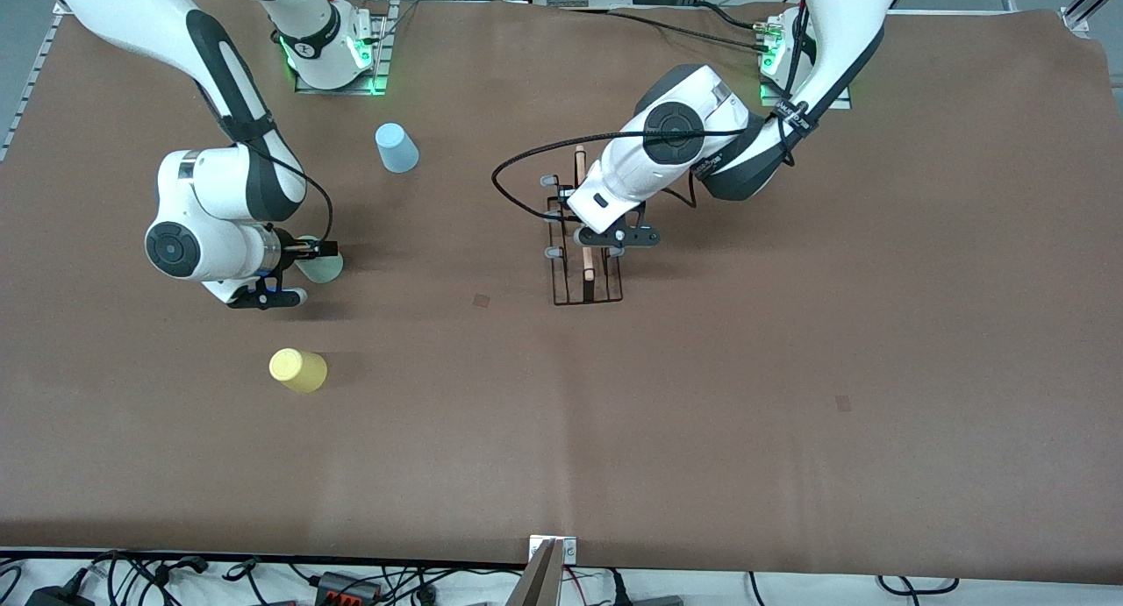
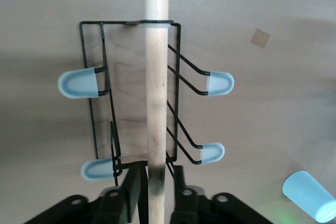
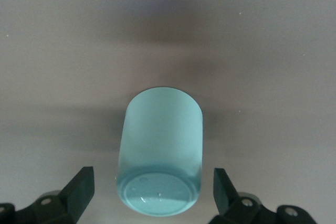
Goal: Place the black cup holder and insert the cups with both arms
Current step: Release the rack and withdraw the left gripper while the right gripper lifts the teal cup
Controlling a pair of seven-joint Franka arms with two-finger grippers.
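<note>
Left gripper (image 2: 155, 192) jaws astride rack (image 1: 586, 255) handle, grip unclear; right gripper (image 3: 152, 190) jaws spread around green cup (image 3: 160, 153).

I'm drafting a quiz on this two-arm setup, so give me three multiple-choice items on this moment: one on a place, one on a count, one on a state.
1. What is the right gripper at?
A. the yellow cup
B. the pale green cup
C. the rack

2. How many cups are on the table?
A. two
B. three
C. five

3. What are the left gripper's fingers doing at the rack's wooden handle?
A. they stand on either side of it
B. they hang high above it
C. they hold a cup over it

Key:
1 B: the open fingers flank the pale green cup, not closed on it.
2 B: pale green, yellow cup and light blue cup.
3 A: the left gripper straddles the wooden handle of the black cup holder.
</note>
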